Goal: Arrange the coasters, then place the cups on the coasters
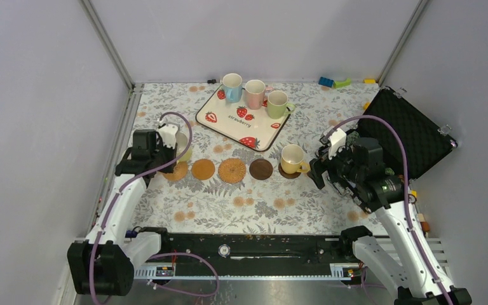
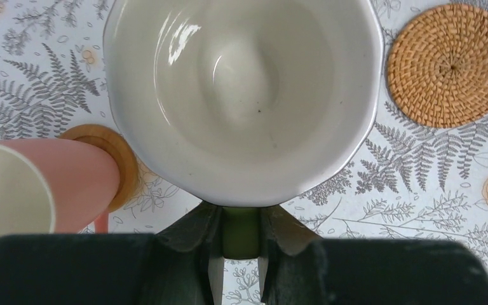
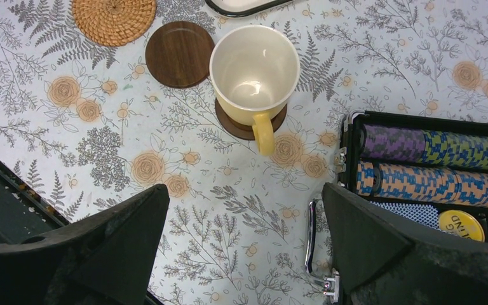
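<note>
Left fingers (image 2: 197, 236) clamp the handle (image 2: 240, 232) of a green cup (image 2: 241, 95) close beside a pink cup (image 2: 70, 181), which lowering could knock off its coaster (image 2: 119, 159); right fingers (image 3: 121, 235) gape empty.

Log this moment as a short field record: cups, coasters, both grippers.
tray: holds light blue cup, pink cup, green cup
yellow cup: on a dark brown coaster
uncovered coasters, mid-row: tan coaster, woven coaster, second dark brown coaster
left gripper: shut on held cup by its green handle
right gripper: open, empty
</note>
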